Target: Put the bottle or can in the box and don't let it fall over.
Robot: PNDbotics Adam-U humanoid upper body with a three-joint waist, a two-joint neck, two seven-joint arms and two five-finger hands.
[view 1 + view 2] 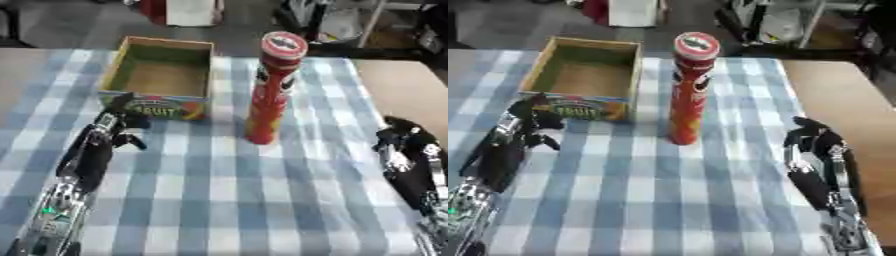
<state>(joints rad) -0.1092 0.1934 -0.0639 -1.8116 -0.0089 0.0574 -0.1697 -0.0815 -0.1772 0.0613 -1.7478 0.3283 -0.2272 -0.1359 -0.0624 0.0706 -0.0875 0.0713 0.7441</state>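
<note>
A tall red can (272, 89) with a red and white lid stands upright on the checked cloth, just right of an open cardboard box (161, 76) with a green inner rim and a printed front. The box is empty inside. My left hand (120, 121) hovers at the box's front left corner, fingers curled, holding nothing. My right hand (811, 141) sits well to the right of the can, fingers bent inward, also holding nothing. Neither hand touches the can.
A blue and white checked tablecloth (219, 190) covers the table. Bare wooden tabletop (842, 100) shows at the right. Beyond the far edge lie a red and white container (179, 11) and dark clutter on the floor.
</note>
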